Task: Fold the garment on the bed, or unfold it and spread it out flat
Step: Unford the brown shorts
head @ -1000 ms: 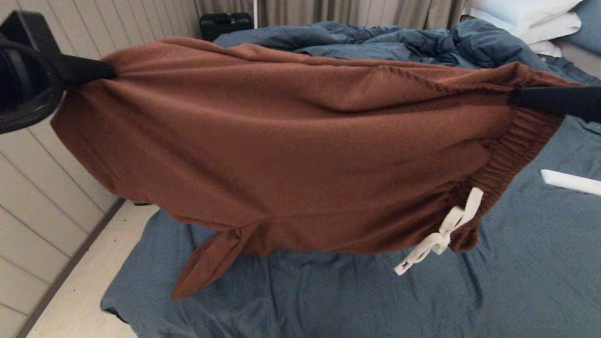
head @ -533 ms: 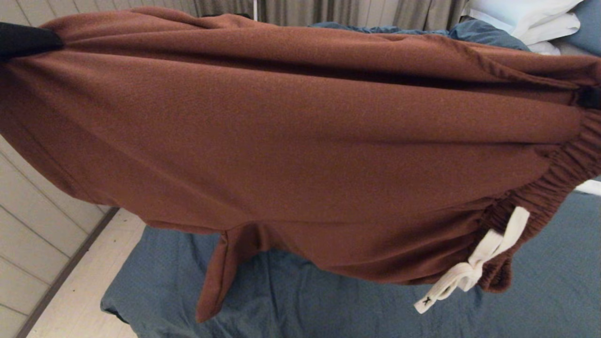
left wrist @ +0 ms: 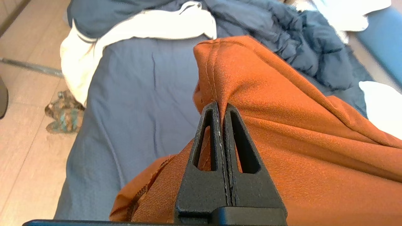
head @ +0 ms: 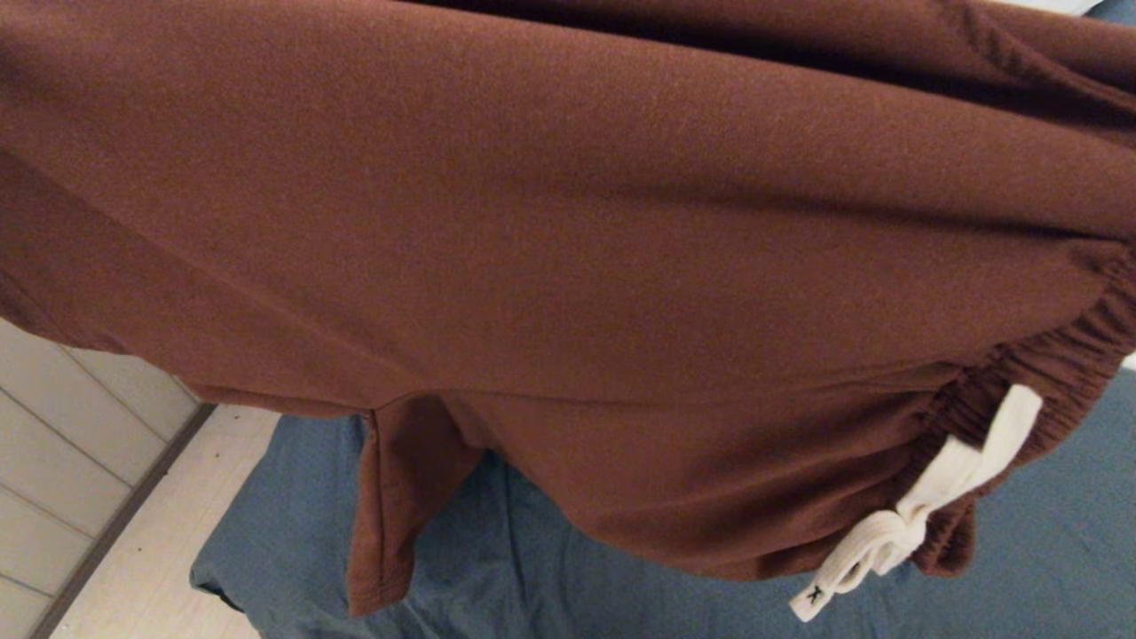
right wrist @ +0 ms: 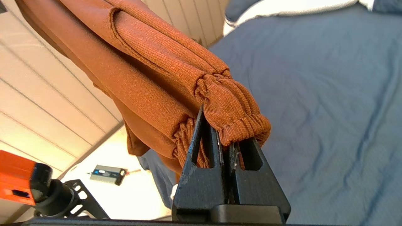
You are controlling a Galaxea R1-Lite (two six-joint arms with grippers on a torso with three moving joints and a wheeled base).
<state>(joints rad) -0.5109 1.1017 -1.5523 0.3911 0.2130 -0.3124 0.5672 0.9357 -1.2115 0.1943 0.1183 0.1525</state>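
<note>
The garment (head: 568, 266), rust-brown shorts, hangs stretched in the air close in front of the head camera and fills most of that view. Its gathered waistband (head: 1047, 373) and white drawstring (head: 896, 532) hang at the right. One loose leg flap (head: 390, 506) dangles over the bed (head: 621, 603). My left gripper (left wrist: 220, 105) is shut on a hemmed leg edge of the garment (left wrist: 298, 141). My right gripper (right wrist: 220, 131) is shut on the ribbed waistband (right wrist: 232, 110). Both grippers are out of the head view.
The slate-blue sheet (right wrist: 329, 94) lies bare below. A rumpled dark blue duvet with white lining (left wrist: 282, 40) sits further up the bed. A panelled wall (head: 71, 417) and pale floor (head: 151, 550) border the bed's left side. A small device (right wrist: 106, 174) lies on the floor.
The garment has risen and come closer to the head camera, now covering the duvet, pillows and both gripper tips that showed a second ago. Both grips have held.
</note>
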